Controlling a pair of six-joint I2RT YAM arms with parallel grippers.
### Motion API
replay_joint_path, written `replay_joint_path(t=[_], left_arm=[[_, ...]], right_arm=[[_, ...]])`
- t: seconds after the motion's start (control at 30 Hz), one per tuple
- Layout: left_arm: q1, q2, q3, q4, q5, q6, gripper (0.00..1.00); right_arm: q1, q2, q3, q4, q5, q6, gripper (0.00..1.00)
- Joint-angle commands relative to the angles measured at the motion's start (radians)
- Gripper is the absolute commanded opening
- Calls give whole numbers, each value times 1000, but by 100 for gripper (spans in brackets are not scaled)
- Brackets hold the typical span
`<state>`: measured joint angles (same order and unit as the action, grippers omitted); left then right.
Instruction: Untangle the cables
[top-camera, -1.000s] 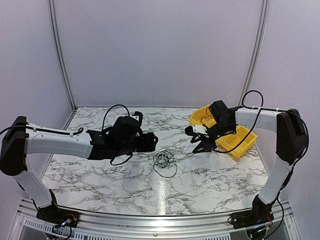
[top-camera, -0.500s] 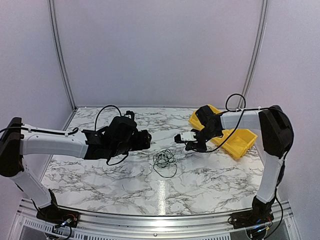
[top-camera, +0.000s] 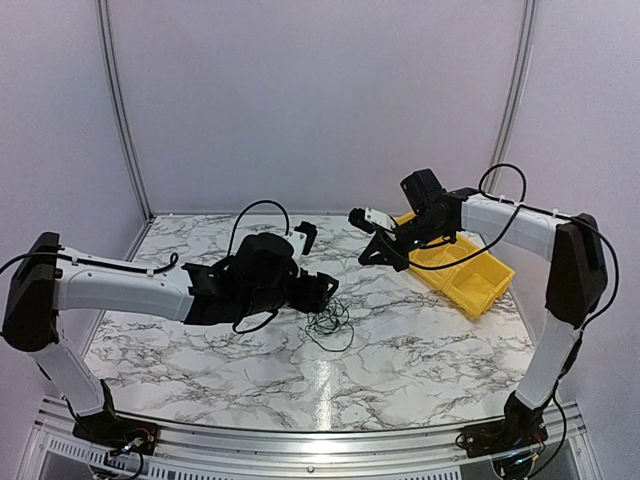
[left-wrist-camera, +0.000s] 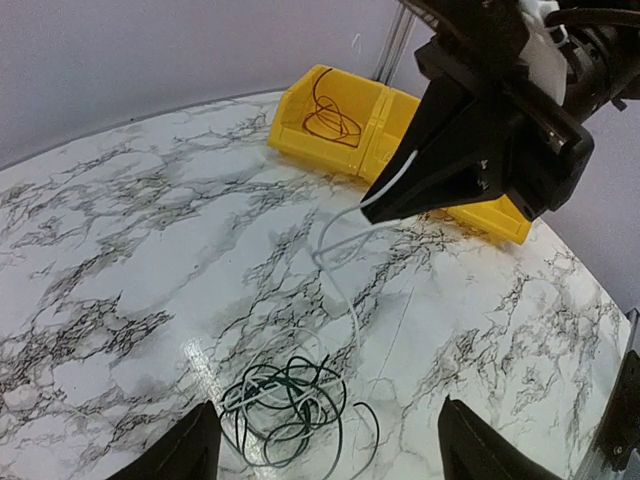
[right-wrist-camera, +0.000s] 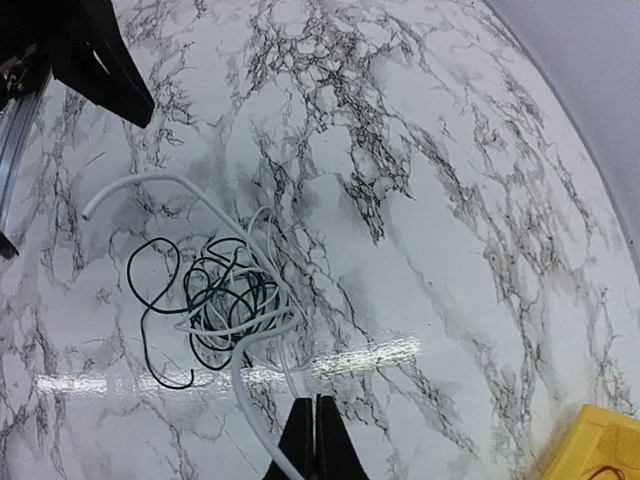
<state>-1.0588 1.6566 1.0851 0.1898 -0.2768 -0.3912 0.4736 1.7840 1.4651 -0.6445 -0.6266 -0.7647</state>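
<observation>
The cables (top-camera: 327, 320) lie as a small tangle of thin black and white loops on the marble table; they also show in the left wrist view (left-wrist-camera: 285, 405) and the right wrist view (right-wrist-camera: 225, 300). A white cable (left-wrist-camera: 345, 235) rises out of the tangle to my right gripper (top-camera: 368, 256), which is shut on it above the table (right-wrist-camera: 315, 440). My left gripper (top-camera: 325, 290) hovers open just left of and above the tangle (left-wrist-camera: 325, 440), touching nothing.
A yellow bin (top-camera: 470, 275) stands at the back right, behind the right arm. One of its compartments holds a coiled red cable (left-wrist-camera: 330, 115). The table's edges run close on the left and right.
My right gripper shut, then rose up and back with the white cable, pulling it out of the tangle. My left arm moved right, closer to the tangle.
</observation>
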Motion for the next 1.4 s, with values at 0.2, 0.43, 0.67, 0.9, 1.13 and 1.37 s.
replay_joint_path(t=[0.2, 0.43, 0.67, 0.9, 1.13, 1.37], left_arm=[[6, 273, 197, 91, 21, 71, 76], [46, 393, 263, 147, 18, 40, 50], [63, 467, 259, 154, 7, 24, 31], [63, 498, 201, 155, 52, 1, 25], [63, 489, 131, 155, 66, 7, 20], [63, 475, 88, 154, 77, -12, 18]], right_arm=[[-77, 88, 95, -46, -191, 236, 0], [-89, 25, 131, -139, -282, 204, 0], [-80, -106, 184, -322, -395, 143, 0], [-81, -173, 351, -216, -451, 284, 0], [-135, -212, 513, 64, -498, 559, 0], [-236, -167, 612, 428, -586, 933, 0]])
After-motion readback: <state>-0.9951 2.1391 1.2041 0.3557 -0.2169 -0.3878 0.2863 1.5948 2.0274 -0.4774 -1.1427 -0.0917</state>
